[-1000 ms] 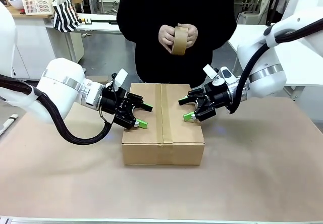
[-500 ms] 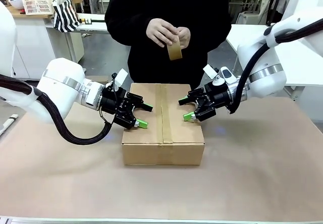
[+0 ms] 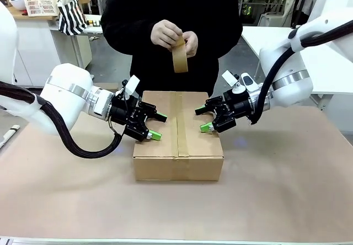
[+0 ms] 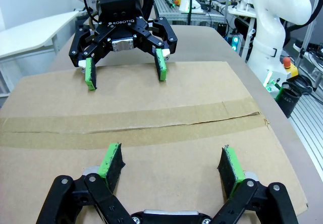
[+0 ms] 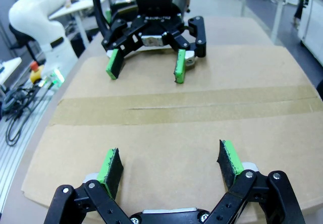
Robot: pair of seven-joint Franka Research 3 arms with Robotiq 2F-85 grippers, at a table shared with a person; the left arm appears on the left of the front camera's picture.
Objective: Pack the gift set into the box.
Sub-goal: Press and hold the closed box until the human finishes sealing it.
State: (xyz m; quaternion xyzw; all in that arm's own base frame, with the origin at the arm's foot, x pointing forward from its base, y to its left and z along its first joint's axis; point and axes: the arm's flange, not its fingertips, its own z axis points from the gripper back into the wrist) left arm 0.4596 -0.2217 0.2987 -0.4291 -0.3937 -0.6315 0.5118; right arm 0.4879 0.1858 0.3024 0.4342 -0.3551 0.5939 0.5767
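Observation:
The box (image 3: 177,145) stands shut at the table's middle, with a brown tape strip (image 3: 177,124) along its centre seam. The gift set is hidden. My left gripper (image 3: 159,127) is open over the left flap, with nothing between its fingers. My right gripper (image 3: 202,119) is open over the right flap, also holding nothing. In the left wrist view my left gripper (image 4: 170,163) spreads wide just above the cardboard (image 4: 151,95), facing the right gripper (image 4: 125,71) across the seam. In the right wrist view my right gripper (image 5: 169,162) faces the left gripper (image 5: 146,68) the same way.
A person in black stands at the far edge, both hands holding brown tape (image 3: 180,56) above the box's far end. Brown paper covers the table (image 3: 287,190). A white robot base (image 4: 275,12) stands beside the table.
The person's hands and the tape have shifted towards picture left and now sit over the box's seam. Both arms and the box have stayed still.

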